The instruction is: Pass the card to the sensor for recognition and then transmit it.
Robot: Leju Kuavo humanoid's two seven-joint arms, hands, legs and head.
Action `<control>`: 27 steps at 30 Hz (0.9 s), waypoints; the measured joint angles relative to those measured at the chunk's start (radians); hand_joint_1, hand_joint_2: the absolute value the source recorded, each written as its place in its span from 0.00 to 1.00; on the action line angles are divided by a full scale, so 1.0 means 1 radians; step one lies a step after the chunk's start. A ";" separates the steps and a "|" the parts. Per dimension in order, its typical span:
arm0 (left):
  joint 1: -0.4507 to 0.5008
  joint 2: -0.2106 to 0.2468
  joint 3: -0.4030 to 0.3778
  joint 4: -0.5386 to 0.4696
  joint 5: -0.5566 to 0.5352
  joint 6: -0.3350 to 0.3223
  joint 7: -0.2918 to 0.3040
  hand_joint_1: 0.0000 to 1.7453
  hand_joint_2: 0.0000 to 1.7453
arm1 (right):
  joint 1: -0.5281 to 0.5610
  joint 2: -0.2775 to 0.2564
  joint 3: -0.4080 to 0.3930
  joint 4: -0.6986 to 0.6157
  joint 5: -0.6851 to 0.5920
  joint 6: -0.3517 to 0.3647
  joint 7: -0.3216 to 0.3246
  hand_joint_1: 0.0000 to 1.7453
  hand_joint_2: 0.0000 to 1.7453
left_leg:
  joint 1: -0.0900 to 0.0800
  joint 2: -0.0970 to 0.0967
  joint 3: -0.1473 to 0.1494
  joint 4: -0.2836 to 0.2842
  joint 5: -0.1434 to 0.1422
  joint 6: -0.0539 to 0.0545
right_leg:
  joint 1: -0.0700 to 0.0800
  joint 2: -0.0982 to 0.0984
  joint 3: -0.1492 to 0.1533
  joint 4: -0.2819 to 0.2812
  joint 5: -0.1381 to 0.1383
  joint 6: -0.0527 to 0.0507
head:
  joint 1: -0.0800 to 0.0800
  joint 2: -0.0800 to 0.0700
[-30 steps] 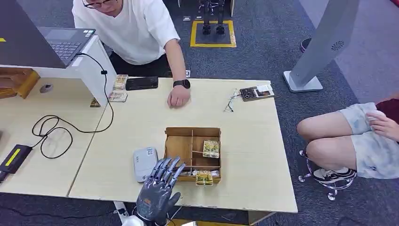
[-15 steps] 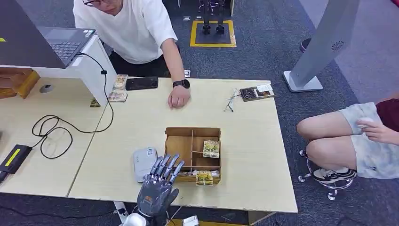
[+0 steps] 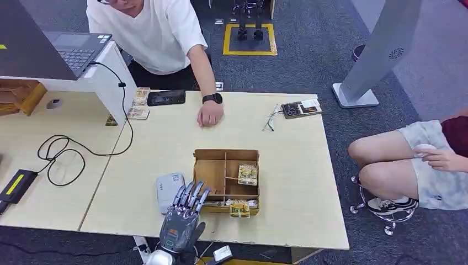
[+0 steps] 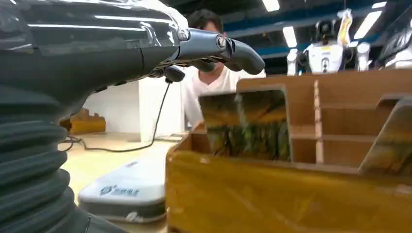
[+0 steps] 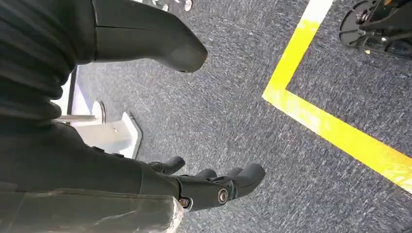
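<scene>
My left hand (image 3: 182, 218) hovers over the table's near edge with its fingers spread and nothing in it. Its fingertips reach the gap between the white sensor box (image 3: 169, 190) and the front left corner of the wooden tray (image 3: 207, 168). One yellow-green card (image 3: 247, 174) stands in a middle compartment, and another card (image 3: 239, 208) leans in the front slot. In the left wrist view the fingers (image 4: 228, 47) stretch above the tray's front wall (image 4: 291, 199), with a card (image 4: 245, 126) upright behind it and the sensor box (image 4: 126, 194) beside it. My right hand (image 5: 209, 187) hangs over the floor, holding nothing.
A person in a white shirt sits across the table with a fist (image 3: 209, 116) resting on it. A phone (image 3: 165, 97), card stacks (image 3: 139, 105), glasses (image 3: 270, 118) and a badge (image 3: 301, 108) lie along the far edge. A laptop (image 3: 72, 47) and a cable (image 3: 60, 154) are at the left. A seated person (image 3: 419, 165) is at the right.
My left hand has slid a little left and down, fingers still spread. The seated person's hand has shifted. The cards have not moved.
</scene>
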 joint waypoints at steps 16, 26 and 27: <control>-0.001 -0.016 0.014 0.025 0.000 -0.020 0.061 0.76 1.00 | 0.000 0.002 -0.018 0.000 0.006 -0.002 0.000 0.00 1.00 | 0.000 0.000 0.000 0.000 0.000 0.000 | 0.000 0.000 0.000 0.000 0.000 0.000 | 0.000 0.000; 0.008 -0.034 0.047 0.019 0.000 0.047 0.042 0.24 1.00 | 0.001 0.003 -0.030 0.000 0.018 -0.006 0.001 0.00 1.00 | 0.000 0.000 0.000 0.000 0.000 0.000 | 0.000 0.000 0.000 0.000 0.000 0.000 | 0.000 0.000; 0.009 -0.034 0.049 0.015 0.000 0.047 0.042 0.16 1.00 | 0.001 0.003 -0.033 0.000 0.018 -0.006 0.001 0.00 1.00 | 0.000 0.000 0.000 0.000 0.000 0.000 | 0.000 0.000 0.000 0.000 0.000 0.000 | 0.000 0.000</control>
